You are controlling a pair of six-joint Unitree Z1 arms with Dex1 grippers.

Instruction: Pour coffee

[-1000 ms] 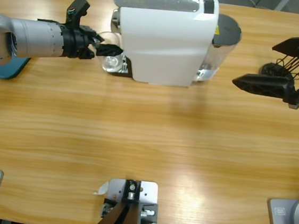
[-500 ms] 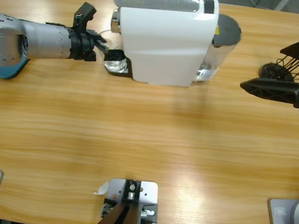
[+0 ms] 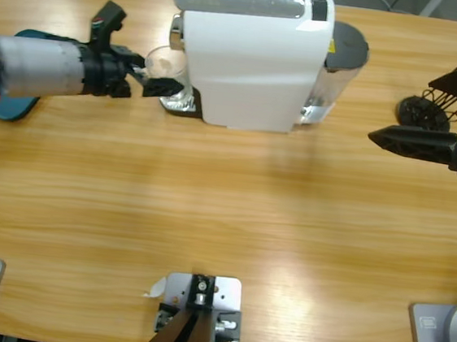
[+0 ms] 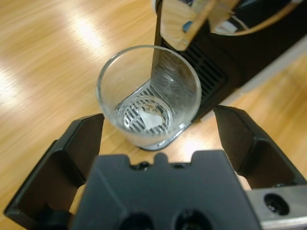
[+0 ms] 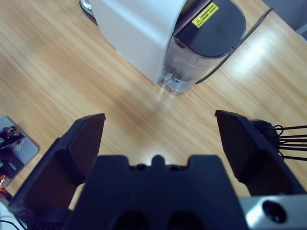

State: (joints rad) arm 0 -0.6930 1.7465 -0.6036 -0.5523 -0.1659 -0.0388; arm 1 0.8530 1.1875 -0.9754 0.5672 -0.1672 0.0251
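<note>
A clear glass (image 4: 149, 96) stands at the black drip tray (image 4: 206, 79) of the white coffee machine (image 3: 252, 59). It looks empty. My left gripper (image 4: 158, 122) is open, one jaw on each side of the glass, with a gap visible on the right side. In the high view the left gripper (image 3: 161, 85) reaches in from the left to the glass (image 3: 166, 66). My right gripper (image 3: 377, 137) hangs open above the table, to the right of the machine (image 5: 139, 28), holding nothing.
The machine's dark water tank (image 3: 347, 51) sits behind its right side. A black wire stand (image 3: 423, 112) is at the far right, by the right arm. A teal object (image 3: 10, 106) lies under the left arm at the left edge.
The left arm has pulled back a little to the left, and the glass rim now shows left of the machine's front. The right gripper drifted slightly right and has settled.
</note>
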